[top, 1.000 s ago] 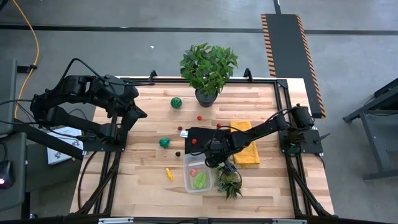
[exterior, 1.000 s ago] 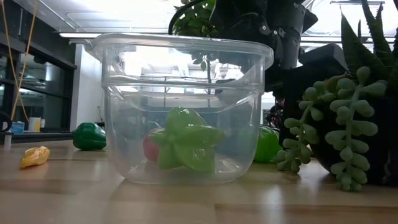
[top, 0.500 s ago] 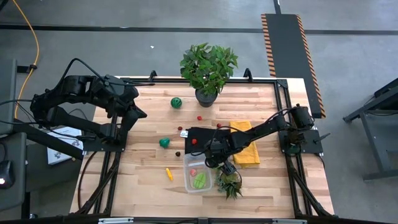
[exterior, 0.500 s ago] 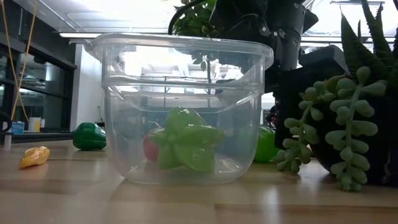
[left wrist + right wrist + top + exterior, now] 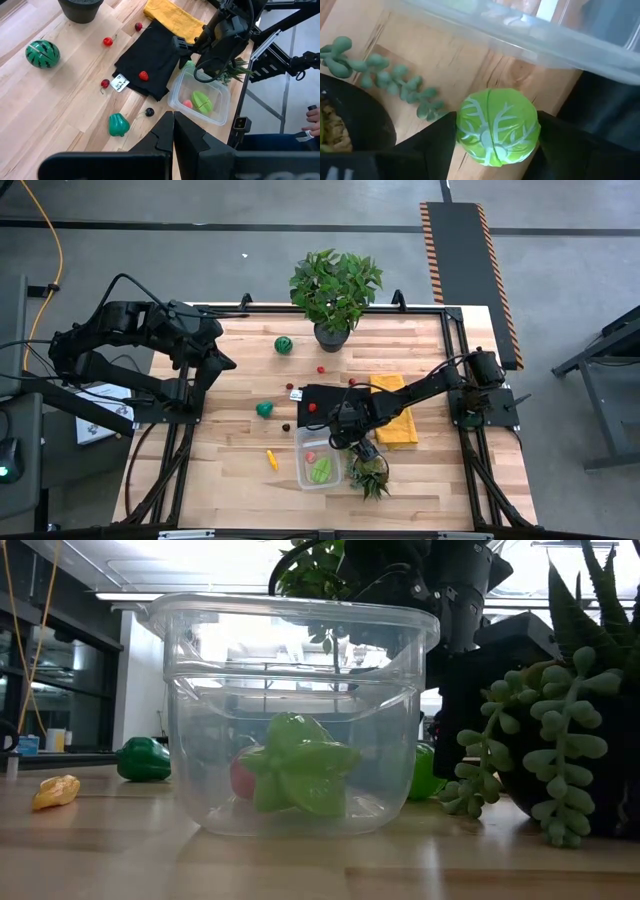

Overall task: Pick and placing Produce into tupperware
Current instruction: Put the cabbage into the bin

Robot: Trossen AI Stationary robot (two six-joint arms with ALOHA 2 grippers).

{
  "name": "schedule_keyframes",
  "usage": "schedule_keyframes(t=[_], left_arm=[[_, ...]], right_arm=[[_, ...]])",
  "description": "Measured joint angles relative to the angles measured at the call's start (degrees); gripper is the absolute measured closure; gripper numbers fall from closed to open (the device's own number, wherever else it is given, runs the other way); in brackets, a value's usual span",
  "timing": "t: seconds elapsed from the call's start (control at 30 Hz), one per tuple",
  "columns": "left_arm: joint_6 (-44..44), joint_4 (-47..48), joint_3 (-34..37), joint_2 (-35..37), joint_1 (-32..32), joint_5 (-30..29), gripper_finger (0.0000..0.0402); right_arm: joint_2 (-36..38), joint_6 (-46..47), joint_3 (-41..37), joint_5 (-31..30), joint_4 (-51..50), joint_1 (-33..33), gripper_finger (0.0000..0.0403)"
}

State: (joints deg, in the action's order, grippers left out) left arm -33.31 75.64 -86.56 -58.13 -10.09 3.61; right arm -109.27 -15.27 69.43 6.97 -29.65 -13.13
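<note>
The clear tupperware [image 5: 318, 459] stands near the table's near edge, holding a green star-shaped fruit [image 5: 300, 778] and a red piece [image 5: 187, 103]. My right gripper [image 5: 352, 438] is at its right far corner, shut on a green cabbage ball [image 5: 497, 125]. On the wood lie a watermelon ball [image 5: 284, 345], a green pepper [image 5: 264, 409], a yellow-orange stick [image 5: 271, 459], cherries [image 5: 321, 369] and a dark berry [image 5: 286, 427]. A strawberry [image 5: 312, 407] lies on the black cloth [image 5: 330, 400]. My left gripper [image 5: 222, 363] waits, shut, over the table's left edge. My right gripper pinches the cabbage ball between its two fingers [image 5: 437, 145], one on each side of its widest part [image 5: 465, 127]. The ball is low, close beside the tupperware's wall [image 5: 530, 37]. Whether it rests on the wood or hangs just above it, I cannot tell.
A spiky succulent in a dark pot [image 5: 370, 472] stands right beside the tupperware and my right gripper. A yellow cloth [image 5: 395, 418] lies under my right arm. A large potted plant [image 5: 334, 292] stands at the far edge. Bare wood lies left of the tupperware.
In the low view my right gripper's dark finger has moved a little in over the green ball behind the tupperware, covering more of it. The rest has stayed where it was.
</note>
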Motion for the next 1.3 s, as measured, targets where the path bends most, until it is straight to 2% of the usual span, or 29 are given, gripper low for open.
schedule_keyframes(t=[0.43, 0.7, 1.3], left_arm=[[0.63, -0.02, 0.0, -0.01, -0.01, -0.02, 0.0401], [1.12, -0.09, 0.0, 0.0, -0.01, -0.19, 0.0401], [1.47, -0.11, 0.0, 0.0, -0.01, -0.22, 0.0401]], right_arm=[[2.48, 1.34, 1.22, 0.14, -5.6, 0.17, 0.0155], [2.97, 1.97, 8.03, 0.18, -16.34, 2.12, 0.0155], [2.95, 4.9, 21.21, 0.34, -28.71, 5.76, 0.0155]])
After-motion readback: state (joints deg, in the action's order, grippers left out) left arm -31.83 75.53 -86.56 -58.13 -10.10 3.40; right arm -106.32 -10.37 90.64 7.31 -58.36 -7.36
